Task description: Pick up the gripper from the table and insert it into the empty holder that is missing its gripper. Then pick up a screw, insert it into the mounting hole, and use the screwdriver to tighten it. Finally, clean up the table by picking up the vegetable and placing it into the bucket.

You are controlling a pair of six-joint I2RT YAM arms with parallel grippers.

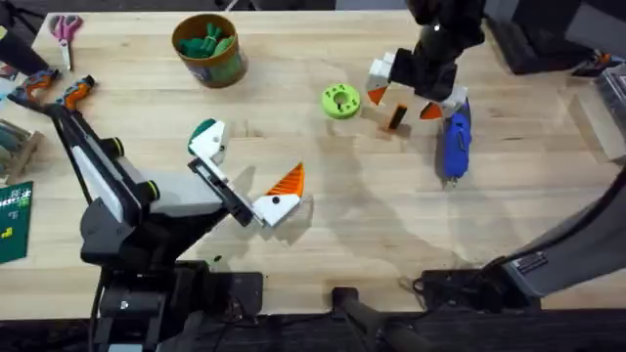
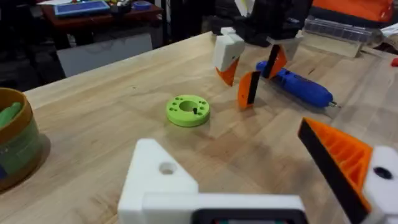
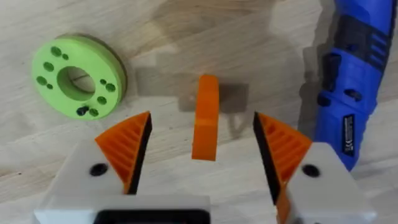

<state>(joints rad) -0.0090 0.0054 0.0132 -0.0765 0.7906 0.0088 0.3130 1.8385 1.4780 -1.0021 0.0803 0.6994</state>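
- Between the green disc [image 3: 78, 78] and the screwdriver [image 3: 348, 81], the gripper [image 3: 205, 118] stands on edge on the bench [image 1: 391, 225], its long axis parallel to the faces of the right arm's jaws [image 3: 202, 149], which are open around it.
- Best lower squarely and close on its flat sides.
- The left arm's jaws [image 1: 245, 176] are open, holding nothing.

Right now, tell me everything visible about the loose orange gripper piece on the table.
The gripper is a slim orange plastic wedge with a black face on one side. It stands on edge on the wooden table, between the lime-green disc and the blue screwdriver. The right gripper hangs over it, orange-padded fingers open to either side and not touching it. It casts a shadow on the wood.
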